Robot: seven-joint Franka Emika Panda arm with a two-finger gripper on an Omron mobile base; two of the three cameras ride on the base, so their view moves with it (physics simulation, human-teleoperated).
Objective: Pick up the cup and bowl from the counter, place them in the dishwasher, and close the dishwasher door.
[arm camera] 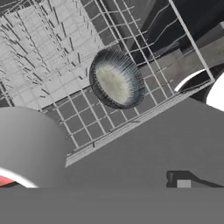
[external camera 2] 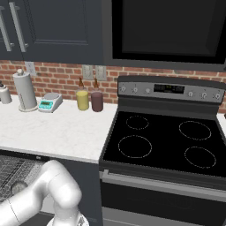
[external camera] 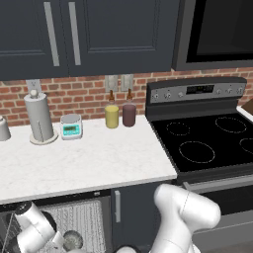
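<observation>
1. the bowl (arm camera: 117, 78) lies rim-up on the white wire rack (arm camera: 52, 52) of the dishwasher (external camera: 74, 217), and it is round, so it has no long axis to line up with. taking the bowl as the landmark, everything below is placed from it.
2. the cup (arm camera: 26, 148) sits just beside the bowl on the same rack, on the side nearer the hand camera, with a sliver of its red-pink inside showing at the lower left edge of the hand view (most of it is cropped off).
3. in the left base view the bowl (external camera: 72, 240) shows as a pale disc low in the open dishwasher, right by the arm's wrist; in the right base view the bowl (external camera 2: 18, 187) sits on the rack behind the forearm.
4. the gripper hangs above and slightly back from the bowl, looking down at it; its jaws stand fully apart and it has hold of nothing.
5. above the bowl, the surface (external camera: 84, 163) carries neither cup nor bowl, so both look already loaded.
6. judged from this, the next move turns on the dishwasher door, which should lie below and toward the robot from the bowl; the grey slab (arm camera: 166, 148) under the rack edge may be that door, but i cannot tell for sure.
</observation>
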